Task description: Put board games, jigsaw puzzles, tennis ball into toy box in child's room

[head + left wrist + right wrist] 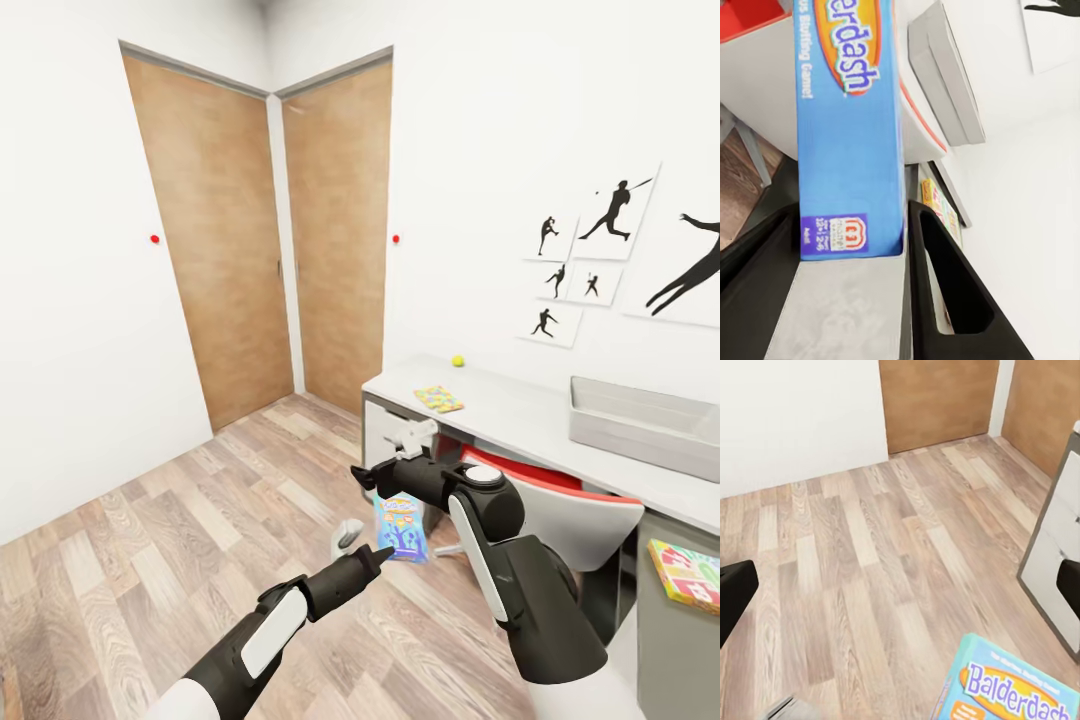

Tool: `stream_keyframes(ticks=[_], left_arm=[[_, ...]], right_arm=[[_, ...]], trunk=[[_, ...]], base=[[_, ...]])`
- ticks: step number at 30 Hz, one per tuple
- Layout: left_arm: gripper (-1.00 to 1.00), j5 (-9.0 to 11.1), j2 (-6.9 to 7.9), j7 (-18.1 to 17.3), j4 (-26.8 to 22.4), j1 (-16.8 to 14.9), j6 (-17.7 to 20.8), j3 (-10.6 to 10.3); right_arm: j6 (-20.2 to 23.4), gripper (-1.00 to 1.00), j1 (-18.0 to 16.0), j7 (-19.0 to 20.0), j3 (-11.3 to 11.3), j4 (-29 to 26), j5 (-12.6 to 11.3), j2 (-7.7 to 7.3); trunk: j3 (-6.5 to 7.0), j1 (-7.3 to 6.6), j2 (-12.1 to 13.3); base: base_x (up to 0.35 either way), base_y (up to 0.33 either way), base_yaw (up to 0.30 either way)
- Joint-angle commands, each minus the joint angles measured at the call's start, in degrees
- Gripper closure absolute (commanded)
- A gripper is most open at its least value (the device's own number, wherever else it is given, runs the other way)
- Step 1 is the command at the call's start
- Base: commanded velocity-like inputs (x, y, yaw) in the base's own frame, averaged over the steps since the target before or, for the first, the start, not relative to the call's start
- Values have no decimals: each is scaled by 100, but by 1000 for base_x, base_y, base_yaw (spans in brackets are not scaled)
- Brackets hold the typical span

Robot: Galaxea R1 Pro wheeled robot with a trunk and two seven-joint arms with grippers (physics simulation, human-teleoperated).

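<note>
Left gripper (372, 556) is clamped on the blue board game (402, 527), held upright with its long axis vertical over the wood floor (150, 540). Right gripper (362, 476) looks spread wide with nothing in it. Tennis ball (458, 361), jigsaw puzzle (438, 399) and toy box (640, 425) sit on the bench (520, 420).

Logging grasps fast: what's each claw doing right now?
Left claw: closed on the blue board game.
Right claw: open, holding nothing, over the wood floor.
</note>
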Motion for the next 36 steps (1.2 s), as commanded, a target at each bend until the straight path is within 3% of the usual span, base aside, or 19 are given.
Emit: stream_keyframes(ticks=[1, 18, 27, 36], left_arm=[[100, 74, -1, -6, -1, -6, 40, -4], [100, 65, -6, -4, -2, -8, 39, -3], [100, 65, -1, -5, 3, -5, 37, 0], [100, 69, 1, -4, -1, -5, 37, 0]], right_arm=[[27, -100, -5, 20, -3, -5, 16, 2], [15, -100, -5, 19, -29, -4, 17, -6], [27, -100, -5, 21, -10, -4, 17, 8], [34, -100, -14, 21, -28, -4, 17, 10]], trunk=[[-8, 4, -6], [-8, 4, -6], [-8, 4, -6], [-8, 4, -6]], base=[[266, 0, 47], [307, -67, 7], [44, -22, 13], [2, -1, 246]])
